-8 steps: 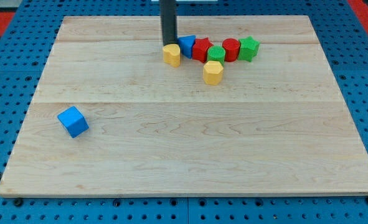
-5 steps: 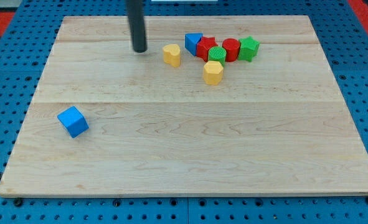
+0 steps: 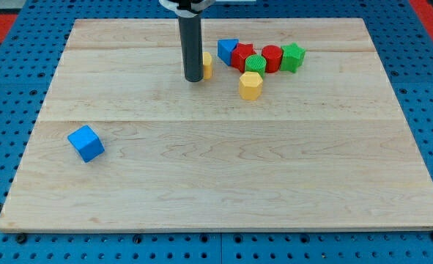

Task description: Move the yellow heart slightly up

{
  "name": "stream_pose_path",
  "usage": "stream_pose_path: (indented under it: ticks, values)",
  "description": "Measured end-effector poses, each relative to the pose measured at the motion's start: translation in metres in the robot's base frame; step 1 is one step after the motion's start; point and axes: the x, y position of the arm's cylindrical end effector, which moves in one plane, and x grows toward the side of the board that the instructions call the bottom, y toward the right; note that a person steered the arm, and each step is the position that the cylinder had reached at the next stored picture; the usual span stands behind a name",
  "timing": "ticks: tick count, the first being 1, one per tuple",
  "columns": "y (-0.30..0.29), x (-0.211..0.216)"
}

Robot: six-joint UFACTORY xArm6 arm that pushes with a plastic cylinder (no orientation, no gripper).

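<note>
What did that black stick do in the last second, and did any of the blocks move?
My tip swung from above the yellow heart out to the view's left, then came back to its lower left, now hiding most of it. The heart has barely moved, if at all. The blue triangle and red star shifted a little to the view's right; the other blocks stayed put.

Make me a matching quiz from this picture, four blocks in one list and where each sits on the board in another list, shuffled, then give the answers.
Blocks:
1. blue cube
2. green star
3. yellow heart
4. yellow hexagon

Places:
A. partly hidden behind my tip
B. the view's right end of the cluster
C. alone at the view's lower left
D. just below the cluster, toward the view's bottom

Pairs: 1-C, 2-B, 3-A, 4-D
</note>
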Motion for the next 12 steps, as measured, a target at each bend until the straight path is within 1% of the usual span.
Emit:
stream_pose_path:
  ticks: [2,3,4,5,7,9,10,11,12]
  values:
    - [-0.019,-0.014]
    - [-0.015,0.012]
    - [0.018,0.029]
    - [0.043,0.018]
    - [0.043,-0.007]
    - [0.041,0.023]
    - [0.019,0.017]
    - [0.000,-0.014]
    - [-0.015,-0.031]
